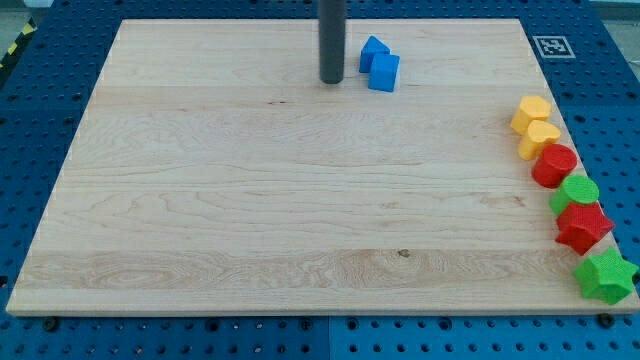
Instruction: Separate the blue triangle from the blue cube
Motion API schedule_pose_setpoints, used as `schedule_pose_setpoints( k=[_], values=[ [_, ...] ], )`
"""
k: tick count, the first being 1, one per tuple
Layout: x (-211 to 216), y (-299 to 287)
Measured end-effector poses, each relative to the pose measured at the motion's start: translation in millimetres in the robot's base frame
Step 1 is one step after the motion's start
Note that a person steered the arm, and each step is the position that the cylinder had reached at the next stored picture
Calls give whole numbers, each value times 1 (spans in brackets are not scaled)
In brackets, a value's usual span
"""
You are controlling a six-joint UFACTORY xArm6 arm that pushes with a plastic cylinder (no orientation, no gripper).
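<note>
The blue triangle (372, 52) and the blue cube (384, 72) sit touching each other near the view's top, right of centre, on the wooden board (250, 200). The triangle is the upper-left one, the cube the lower-right one. My tip (331, 80) stands on the board just left of the two blue blocks, with a small gap to them. The rod rises straight out of the view's top.
A column of blocks runs down the board's right edge: two yellow blocks (532, 113) (540, 139), a red cylinder (554, 165), a green block (577, 192), a red star (583, 227) and a green star (605, 276). A marker tag (551, 46) lies beyond the top right corner.
</note>
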State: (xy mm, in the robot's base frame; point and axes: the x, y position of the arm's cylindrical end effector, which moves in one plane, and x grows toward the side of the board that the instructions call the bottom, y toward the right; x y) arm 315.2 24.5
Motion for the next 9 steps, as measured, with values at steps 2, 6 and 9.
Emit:
schedule_pose_setpoints(
  k=[2,6,9],
  values=[
    [0,27],
    [-3,27],
    [-12,27]
  ],
)
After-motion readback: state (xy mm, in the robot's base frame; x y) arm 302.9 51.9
